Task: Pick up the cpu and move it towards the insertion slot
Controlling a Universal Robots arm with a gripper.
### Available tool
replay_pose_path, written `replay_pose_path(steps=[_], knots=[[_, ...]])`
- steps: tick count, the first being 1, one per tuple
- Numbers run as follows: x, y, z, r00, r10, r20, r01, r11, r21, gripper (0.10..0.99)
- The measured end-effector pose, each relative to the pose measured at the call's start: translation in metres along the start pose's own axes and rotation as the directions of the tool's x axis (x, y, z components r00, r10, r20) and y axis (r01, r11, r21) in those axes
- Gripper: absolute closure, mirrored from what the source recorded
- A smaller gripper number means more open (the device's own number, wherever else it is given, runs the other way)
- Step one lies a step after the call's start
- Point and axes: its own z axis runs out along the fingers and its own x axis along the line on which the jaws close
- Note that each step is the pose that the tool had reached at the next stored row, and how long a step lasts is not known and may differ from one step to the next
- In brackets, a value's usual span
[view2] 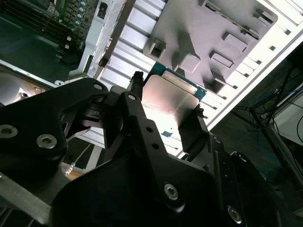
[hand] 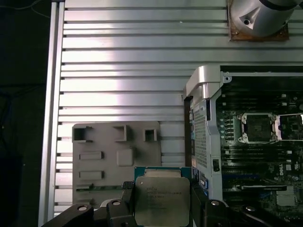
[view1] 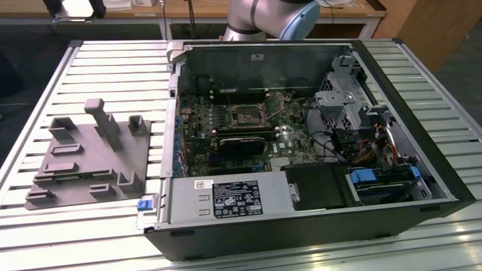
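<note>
So the hand (hand: pixel 163 208) has the cpu (hand: pixel 162 201) pinched by two opposite edges, black fingers (hand: pixel 127 198) clamped on either side, and it's lifted clear, hanging over the slatted table (hand: pixel 118 61) by the edge of the grey fixture plate (hand: pixel 109 151), just beside the open computer case (view1: pixel 301 141). The insertion slot (hand: pixel 259 128) sits inside the case on the motherboard, well apart from the chip. Doing this well, I'd say, means keeping the chip flat and level, since an edge grip on smooth metal looks easy to slip. In the second wrist view the cpu (view2: pixel 165 99) has a shiny, silvery lid with a teal board rim; the underside isn't visible, so I can't tell how square the grip is. The slot's a dark square in a silver bracket; the table is ribbed aluminium, the fixture matte plastic.
</note>
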Motion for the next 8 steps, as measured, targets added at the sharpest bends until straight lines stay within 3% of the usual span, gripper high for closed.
replay_pose_path(steps=[8], knots=[[-0.0158,0.0005,0.0003,1.0000,0.000,-0.0001,0.000,1.0000,-0.003,0.537]])
